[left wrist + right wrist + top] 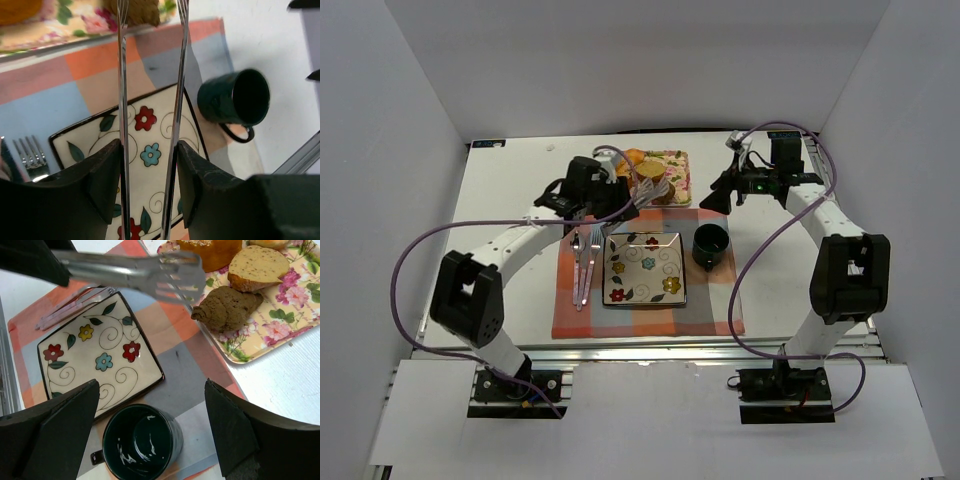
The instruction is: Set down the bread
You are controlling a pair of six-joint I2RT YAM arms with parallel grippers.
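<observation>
The bread [227, 307] is a small dark-brown lump on the floral tray [280, 320], next to a tan slice [257, 265] and a golden pastry [212, 250]. It also shows in the left wrist view [140, 11] and the top view [652, 190]. My left gripper [149, 150] [610, 200] holds metal tongs [122, 100] [150, 272], whose open tips reach the bread's near edge; I cannot tell whether they touch it. My right gripper [150, 385] [715, 200] is open and empty above the dark green mug [142, 442].
A square flowered plate [645, 268] [145, 130] lies on the checked placemat [650, 315]. A fork [582, 260] lies left of the plate. The mug [711, 245] stands right of it. White walls enclose the table.
</observation>
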